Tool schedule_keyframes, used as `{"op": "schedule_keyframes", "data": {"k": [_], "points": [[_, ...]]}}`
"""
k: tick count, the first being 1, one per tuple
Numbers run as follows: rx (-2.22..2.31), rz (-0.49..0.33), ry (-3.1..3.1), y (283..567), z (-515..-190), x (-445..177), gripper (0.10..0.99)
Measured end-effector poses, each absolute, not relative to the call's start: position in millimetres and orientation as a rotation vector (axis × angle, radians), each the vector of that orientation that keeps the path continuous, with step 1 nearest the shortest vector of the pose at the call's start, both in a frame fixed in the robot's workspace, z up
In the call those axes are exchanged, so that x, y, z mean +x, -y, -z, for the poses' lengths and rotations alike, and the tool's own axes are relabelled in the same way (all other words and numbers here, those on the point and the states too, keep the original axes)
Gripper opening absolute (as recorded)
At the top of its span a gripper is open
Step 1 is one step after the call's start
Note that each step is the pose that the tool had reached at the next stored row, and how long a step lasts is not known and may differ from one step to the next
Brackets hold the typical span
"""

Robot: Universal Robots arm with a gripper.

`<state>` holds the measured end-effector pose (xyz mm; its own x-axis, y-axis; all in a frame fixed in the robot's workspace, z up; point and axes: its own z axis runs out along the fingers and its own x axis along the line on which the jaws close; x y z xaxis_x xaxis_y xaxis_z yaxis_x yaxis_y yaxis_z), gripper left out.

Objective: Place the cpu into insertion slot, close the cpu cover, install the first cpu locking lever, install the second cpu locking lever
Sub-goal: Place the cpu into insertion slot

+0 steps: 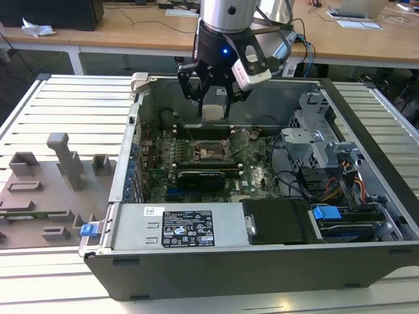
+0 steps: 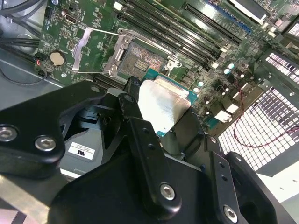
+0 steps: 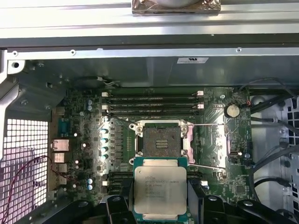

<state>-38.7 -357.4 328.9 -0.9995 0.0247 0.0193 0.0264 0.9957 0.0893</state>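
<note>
Silver-grey metal tops the cpu [image 3: 160, 189], a small flat square on a green board edged in teal, and my claw [image 3: 160, 206] is closed on it, one finger against each of two opposite edges. I judge it light and stiff, its lid smooth enough to slip, and its underside too delicate to touch. The edges therefore look like the only safe place to hold, with a modest squeeze and the chip kept level. It hangs in the air above the motherboard, apart from it and just short of the insertion slot [image 3: 161, 140], whose dark square centre lies bare. In the second wrist view the cpu cover [image 2: 83, 44] stands swung up beside the slot. Beyond run the long black memory slots [image 3: 152, 103], then the grey case wall [image 3: 140, 70].
</note>
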Motion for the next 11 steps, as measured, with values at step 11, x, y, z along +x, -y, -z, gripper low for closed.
{"op": "schedule_keyframes", "data": {"k": [11], "points": [[-0.04, 0.139, 3.12, 357.4, -320.6, -38.7, 0.545]]}}
